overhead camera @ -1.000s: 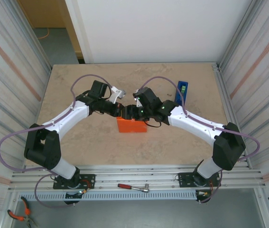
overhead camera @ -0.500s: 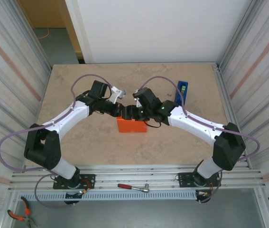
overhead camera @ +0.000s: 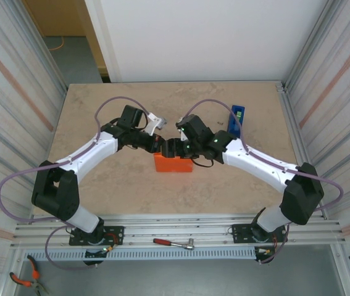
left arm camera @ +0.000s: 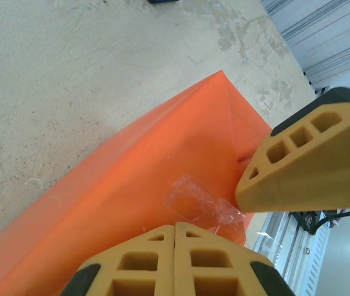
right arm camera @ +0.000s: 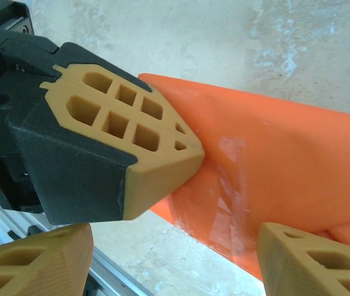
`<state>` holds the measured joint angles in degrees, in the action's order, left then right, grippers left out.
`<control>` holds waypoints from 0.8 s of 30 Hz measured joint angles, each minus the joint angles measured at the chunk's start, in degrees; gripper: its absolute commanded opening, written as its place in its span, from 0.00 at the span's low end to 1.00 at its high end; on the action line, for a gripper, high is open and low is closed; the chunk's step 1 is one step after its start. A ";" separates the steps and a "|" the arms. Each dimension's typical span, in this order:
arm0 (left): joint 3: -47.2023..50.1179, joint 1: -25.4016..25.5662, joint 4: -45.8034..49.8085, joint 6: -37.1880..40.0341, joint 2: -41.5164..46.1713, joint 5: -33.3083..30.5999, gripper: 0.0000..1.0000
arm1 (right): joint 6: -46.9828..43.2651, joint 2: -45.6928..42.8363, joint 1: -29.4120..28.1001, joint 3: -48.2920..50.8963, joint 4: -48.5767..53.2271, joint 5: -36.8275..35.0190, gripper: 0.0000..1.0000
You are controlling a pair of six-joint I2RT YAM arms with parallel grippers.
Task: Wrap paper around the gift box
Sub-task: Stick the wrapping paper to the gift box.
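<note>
The orange paper [overhead camera: 173, 164] is folded round a squarish parcel at the table's middle; the pale pink gift box is hidden under it. My left gripper [overhead camera: 160, 146] is shut, its tips [left arm camera: 175, 227] pressing down on the paper's [left arm camera: 131, 179] top beside a crumpled piece of clear tape [left arm camera: 199, 202]. My right gripper [overhead camera: 174, 150] is open and straddles the parcel's end. In the right wrist view its fingertips [right arm camera: 289, 253] stand wide apart round the paper [right arm camera: 286, 160] and a clear tape strip [right arm camera: 231, 185], with the left gripper's shut fingers [right arm camera: 131, 132] pushed against the fold.
A blue tape dispenser [overhead camera: 237, 118] stands at the back right of the beige table [overhead camera: 100, 105]. Corrugated metal walls [overhead camera: 14, 92] close in both sides. A red-handled tool [overhead camera: 173, 243] lies on the front rail, and pliers [overhead camera: 25, 279] lie at the bottom left.
Both arms have shifted slightly to the right and the parcel has moved a little with them. The left gripper stays shut on top of the paper.
</note>
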<state>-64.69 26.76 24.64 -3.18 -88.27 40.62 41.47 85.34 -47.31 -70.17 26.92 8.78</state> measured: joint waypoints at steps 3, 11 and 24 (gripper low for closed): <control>0.11 0.00 -0.33 0.00 -0.02 0.00 0.00 | 0.00 -1.03 0.98 0.26 0.39 0.07 0.68; 0.26 0.00 -0.74 0.00 -0.02 0.02 0.00 | 0.83 -3.43 3.85 3.41 -0.66 2.86 0.21; 0.33 0.00 -0.94 0.00 -0.02 0.04 0.00 | 2.01 -1.88 6.47 3.72 -5.49 7.80 0.14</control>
<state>-64.36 26.76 23.70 -3.18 -88.29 40.66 43.48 83.46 -40.84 -66.46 21.43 16.58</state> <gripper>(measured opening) 0.064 0.138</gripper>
